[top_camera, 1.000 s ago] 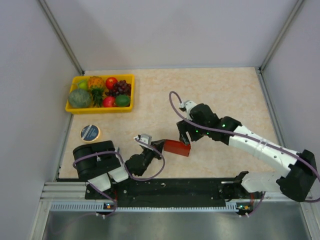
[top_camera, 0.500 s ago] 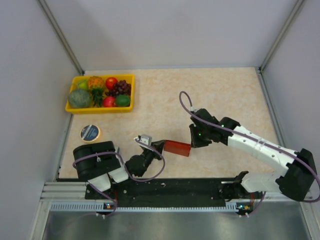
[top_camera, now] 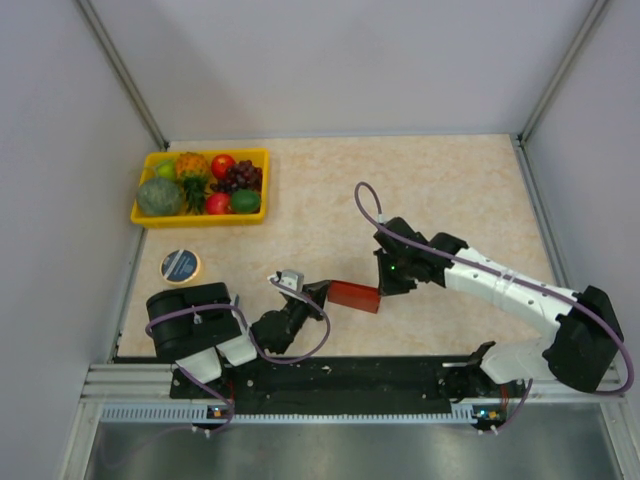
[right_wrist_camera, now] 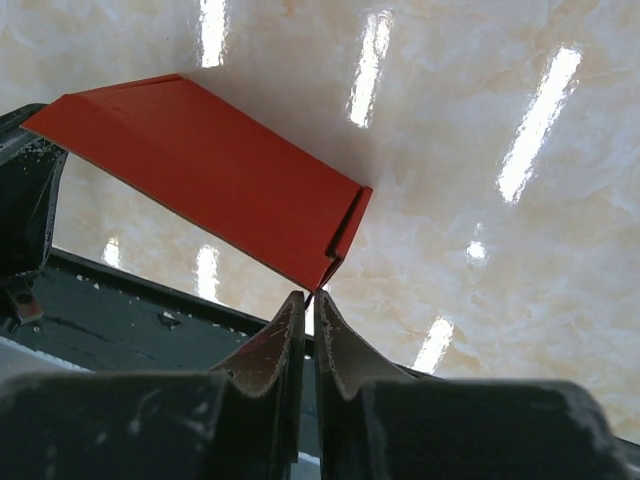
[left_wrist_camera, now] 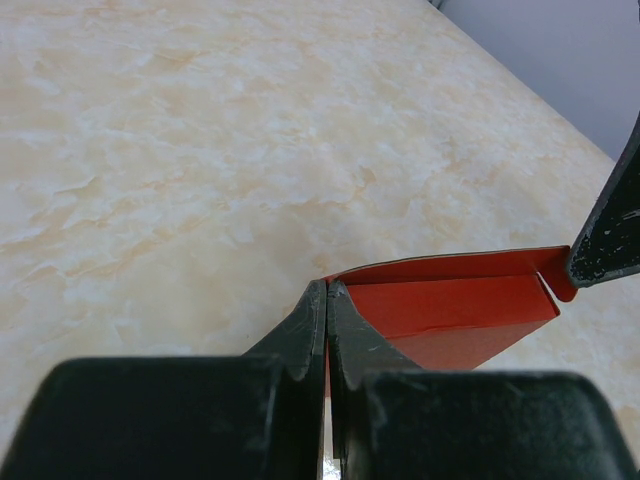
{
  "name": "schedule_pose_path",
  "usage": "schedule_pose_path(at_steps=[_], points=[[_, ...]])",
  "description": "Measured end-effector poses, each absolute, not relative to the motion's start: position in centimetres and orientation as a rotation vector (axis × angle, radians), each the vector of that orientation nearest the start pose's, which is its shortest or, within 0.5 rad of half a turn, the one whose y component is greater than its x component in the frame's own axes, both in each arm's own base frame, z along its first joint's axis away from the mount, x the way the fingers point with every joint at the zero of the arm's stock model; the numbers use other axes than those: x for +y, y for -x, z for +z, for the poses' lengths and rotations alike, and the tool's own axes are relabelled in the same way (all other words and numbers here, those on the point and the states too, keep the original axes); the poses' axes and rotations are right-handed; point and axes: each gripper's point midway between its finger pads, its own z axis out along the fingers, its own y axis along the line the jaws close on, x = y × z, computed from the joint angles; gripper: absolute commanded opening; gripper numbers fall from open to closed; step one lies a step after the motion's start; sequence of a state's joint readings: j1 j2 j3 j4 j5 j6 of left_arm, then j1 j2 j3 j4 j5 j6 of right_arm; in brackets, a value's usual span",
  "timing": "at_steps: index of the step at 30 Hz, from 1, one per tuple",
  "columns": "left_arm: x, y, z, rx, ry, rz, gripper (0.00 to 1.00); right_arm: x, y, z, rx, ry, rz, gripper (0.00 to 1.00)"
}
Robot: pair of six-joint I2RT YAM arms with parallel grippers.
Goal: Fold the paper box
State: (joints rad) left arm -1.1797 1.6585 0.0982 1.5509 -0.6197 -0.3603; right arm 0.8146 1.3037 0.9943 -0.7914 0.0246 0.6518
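Dropping lower and narrowing, the right claw (right_wrist_camera: 309,297) nipped one end of the paper box (top_camera: 354,296), which lay only partly folded, well right of and nearer than the yellow tray (top_camera: 200,219), while the left claw (left_wrist_camera: 327,292) clamped its other end, with the end flaps seemingly left to close.

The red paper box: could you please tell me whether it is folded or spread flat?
Partly folded: the paper box shows creased panels standing at angles, forming a hollow wedge, with a small end flap bent over.

No readable text in view
A round disc (top_camera: 181,265) near the table's (top_camera: 450,180) left edge bears a dark blue label, print too small to read
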Motion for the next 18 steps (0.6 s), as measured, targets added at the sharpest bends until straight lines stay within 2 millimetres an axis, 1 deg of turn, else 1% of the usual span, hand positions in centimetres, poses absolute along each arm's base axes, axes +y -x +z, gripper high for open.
schedule_pose_path(at_steps=[1, 2, 9, 18], points=[[-27.14, -20.93, 9.11, 1.616, -0.166, -0.712, 0.0, 22.22, -18.06, 11.23, 2.74, 0.209, 0.416, 0.05], [-27.14, -20.92, 9.11, 1.616, -0.166, -0.712, 0.0, 22.22, -18.04, 11.15, 2.741, 0.205, 0.416, 0.0], [-27.15, -20.9, 9.13, 1.615, -0.165, -0.711, 0.0, 22.16, -17.91, 10.79, 2.75, 0.172, 0.416, 0.0], [-27.16, -20.87, 9.13, 1.615, -0.166, -0.711, 0.0, 21.88, -18.49, 10.77, 2.726, 0.159, 0.382, 0.0]])
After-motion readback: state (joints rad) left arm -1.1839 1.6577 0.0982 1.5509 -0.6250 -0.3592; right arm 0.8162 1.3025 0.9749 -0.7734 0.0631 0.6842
